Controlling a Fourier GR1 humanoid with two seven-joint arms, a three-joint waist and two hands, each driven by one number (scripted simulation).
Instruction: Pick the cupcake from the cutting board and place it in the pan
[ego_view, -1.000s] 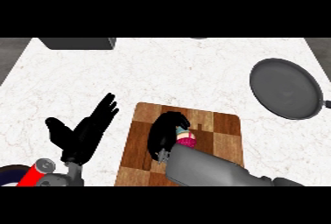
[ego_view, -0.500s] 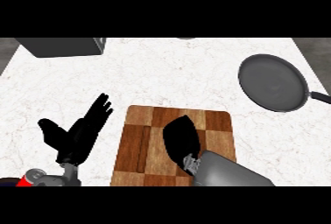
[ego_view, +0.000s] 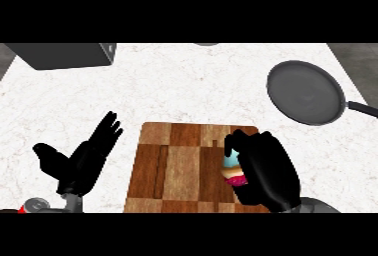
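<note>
Right hand (ego_view: 264, 171) comes in from the 5 o'clock corner and lies over the right part of the cutting board (ego_view: 181, 170), its back turned up and its fingers bent over and down round the cupcake (ego_view: 233, 168), which shows only at the hand's 9 o'clock side: a pale blue top, with a tan and pink band beneath it. The hand hides the rest of the cupcake, so whether it sits on the wood or is raised off it cannot be told. Left hand (ego_view: 80, 162) rests at the board's 9 o'clock side, just off its edge, spread flat with straight fingers pointing toward 1 o'clock and the thumb splayed out toward 10 o'clock; it touches nothing. The pan (ego_view: 305, 93) sits on the white counter (ego_view: 184, 85) at 1 o'clock from the board, well apart from the cupcake, its handle running off toward 4 o'clock at the picture's right edge. A dark grey box (ego_view: 65, 55) stands at 11 o'clock near the counter's far edge.
</note>
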